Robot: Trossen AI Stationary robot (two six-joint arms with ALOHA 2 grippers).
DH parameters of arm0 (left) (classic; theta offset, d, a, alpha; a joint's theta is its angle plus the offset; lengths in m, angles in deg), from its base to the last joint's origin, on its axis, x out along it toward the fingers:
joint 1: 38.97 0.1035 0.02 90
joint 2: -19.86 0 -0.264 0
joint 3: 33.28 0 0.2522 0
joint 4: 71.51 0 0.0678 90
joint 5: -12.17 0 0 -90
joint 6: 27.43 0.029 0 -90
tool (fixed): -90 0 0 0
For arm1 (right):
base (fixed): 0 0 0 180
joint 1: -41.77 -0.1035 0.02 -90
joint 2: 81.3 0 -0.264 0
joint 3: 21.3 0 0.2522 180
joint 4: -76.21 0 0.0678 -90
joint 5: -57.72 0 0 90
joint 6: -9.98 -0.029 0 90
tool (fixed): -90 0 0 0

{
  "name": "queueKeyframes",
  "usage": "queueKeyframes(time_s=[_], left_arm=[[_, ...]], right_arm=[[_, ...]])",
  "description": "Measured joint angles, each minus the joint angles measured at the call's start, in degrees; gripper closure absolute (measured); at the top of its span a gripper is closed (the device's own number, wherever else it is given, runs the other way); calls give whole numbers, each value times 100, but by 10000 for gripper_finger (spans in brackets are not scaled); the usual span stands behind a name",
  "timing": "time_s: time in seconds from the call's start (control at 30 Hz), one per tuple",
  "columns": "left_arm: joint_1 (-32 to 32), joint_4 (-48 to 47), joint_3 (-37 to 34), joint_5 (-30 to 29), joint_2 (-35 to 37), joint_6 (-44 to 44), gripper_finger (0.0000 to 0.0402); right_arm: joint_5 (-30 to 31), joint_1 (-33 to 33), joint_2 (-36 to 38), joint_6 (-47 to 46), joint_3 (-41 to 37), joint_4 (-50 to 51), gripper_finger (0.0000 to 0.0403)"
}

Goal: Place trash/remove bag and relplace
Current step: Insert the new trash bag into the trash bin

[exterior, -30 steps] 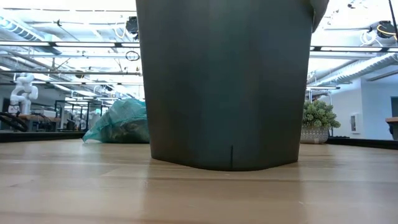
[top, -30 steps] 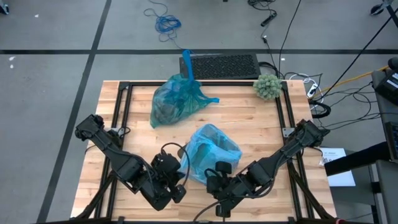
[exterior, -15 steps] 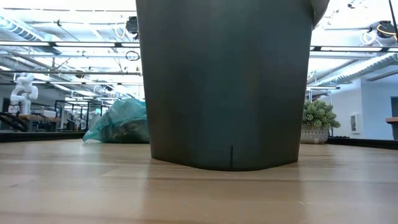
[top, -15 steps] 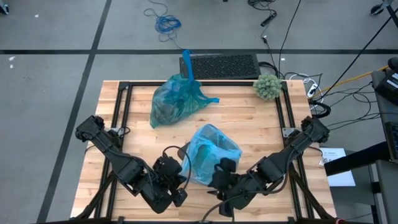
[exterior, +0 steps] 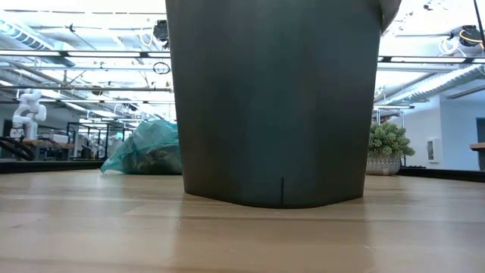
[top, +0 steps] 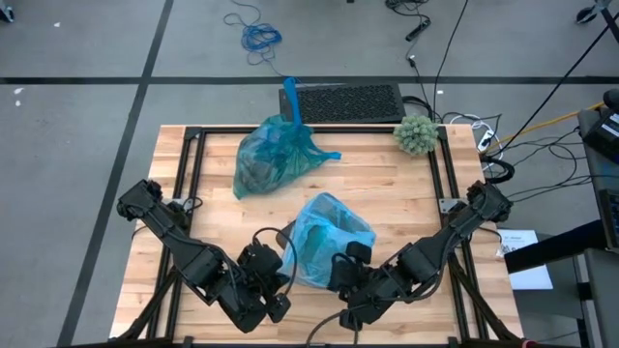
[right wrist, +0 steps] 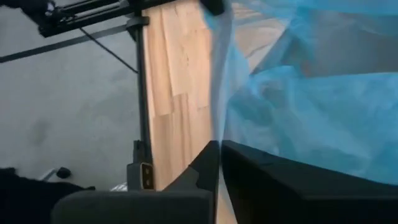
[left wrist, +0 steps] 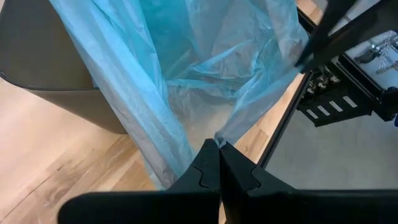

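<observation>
A dark grey trash bin point(exterior: 273, 102) stands near the middle of the wooden tabletop point(top: 387, 188), toward its front edge, and a light blue bag liner point(top: 329, 237) billows out of its mouth. Both arms crowd in at the bin's front side. The left gripper point(left wrist: 219, 149) has its two dark fingers pressed together, pinching a fold of the blue plastic at the liner's edge, with the film stretching away from the tips up over the bin wall. The right gripper point(right wrist: 220, 149) sits at the front right of the bin, its fingers likewise closed tight against each other on the thin edge of the same liner, which drapes past them. Farther back, near the rear edge of the tabletop and a bit left of centre, a filled teal bag point(top: 271, 155) lies on its side with its knotted top pointing toward the back; dark lumps of trash point(top: 259, 174) show dimly through the plastic, though single pieces cannot be made out. A grey-green potted plant rests at the rear right corner of the tabletop, well apart from the bags. Just beyond the rear edge a black keyboard point(top: 340, 101) lies on the floor side.
</observation>
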Motion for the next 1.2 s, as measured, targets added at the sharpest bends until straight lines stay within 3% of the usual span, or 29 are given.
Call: queueKeyframes(time_s=[0.23, 0.73, 0.9, 1.2], left_arm=[[-15, 53, 0, -4, 0, -2, 402], [-129, -136, 0, -197, -70, -155, 402], [-166, -132, 0, -223, -93, -294, 402], [-221, 61, 0, -127, -120, -295, 402]], right_arm=[[-155, -42, -2, 202, 0, -364, 401], [-343, -15, -457, 63, 0, -92, 403], [-325, -86, -326, 88, 0, -520, 402], [-277, -241, -129, 334, 7, -640, 338]])
